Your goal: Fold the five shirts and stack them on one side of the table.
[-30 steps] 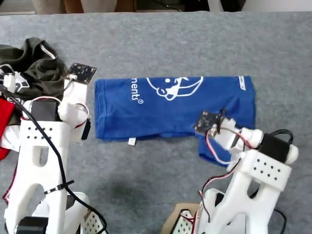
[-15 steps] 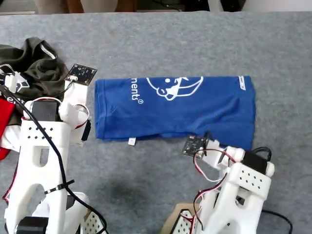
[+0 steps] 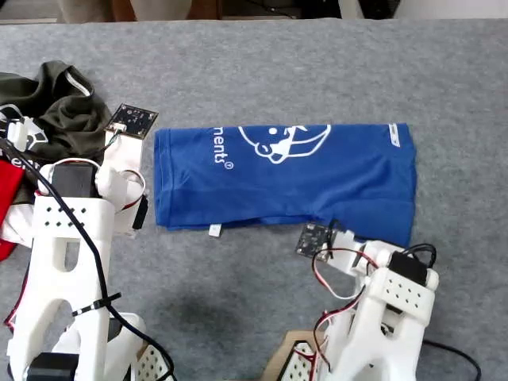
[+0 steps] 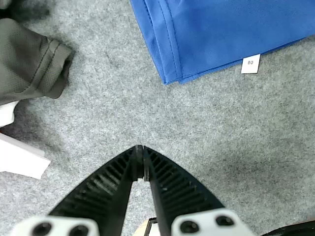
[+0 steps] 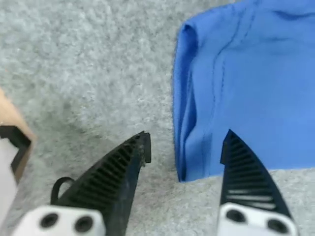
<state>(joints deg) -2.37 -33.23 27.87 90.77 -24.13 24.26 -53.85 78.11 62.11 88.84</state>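
Right tool [image 5: 187, 140], wide, now down at blue shirt's near edge; left tool [image 4: 139, 150] narrow

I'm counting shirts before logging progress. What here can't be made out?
High view: the pile of shirts at the left, cut by the edge and covered by the left arm; count unclear.
High view: near edge of the blue shirt, partly behind the right arm.

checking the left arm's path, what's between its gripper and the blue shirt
Just bare grey table cover, seen in the left wrist view: nothing lies between the shut left gripper and the blue shirt.
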